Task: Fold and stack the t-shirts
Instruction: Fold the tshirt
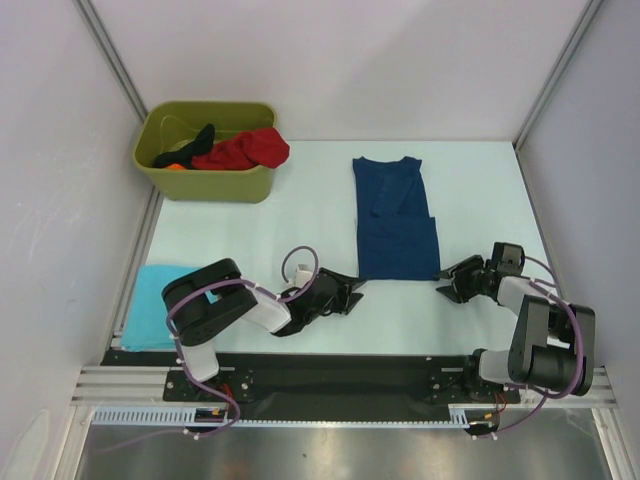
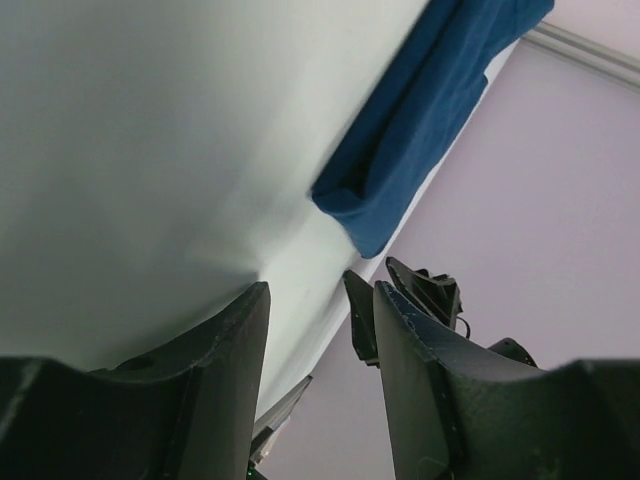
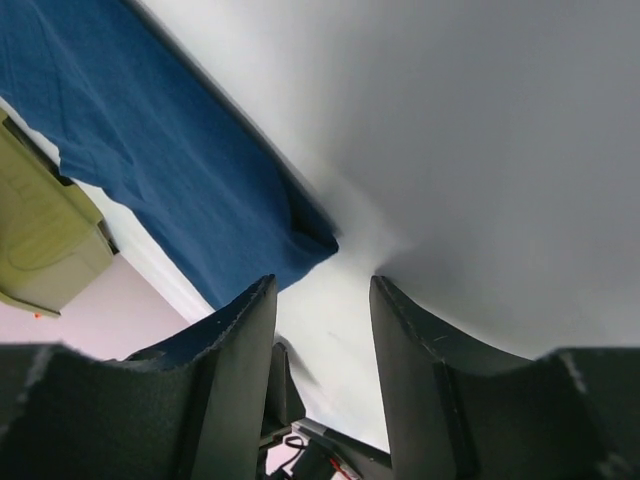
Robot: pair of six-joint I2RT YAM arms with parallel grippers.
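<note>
Navy t-shirt is lying folded into a long strip mid-table. I'm seeing the left gripper sitting low just off its near-left corner and the right gripper just off its near-right corner. Both pairs of jaws are standing apart, gripping nothing. Turquoise t-shirt is lying at the table's left edge. Red t-shirt and black t-shirt are sitting in the olive bin.

Four t-shirts in all: one navy t-shirt on the one table, one turquoise t-shirt at its left edge, and one red t-shirt and one black t-shirt in the single olive bin. Two hands: left hand, right hand.
</note>
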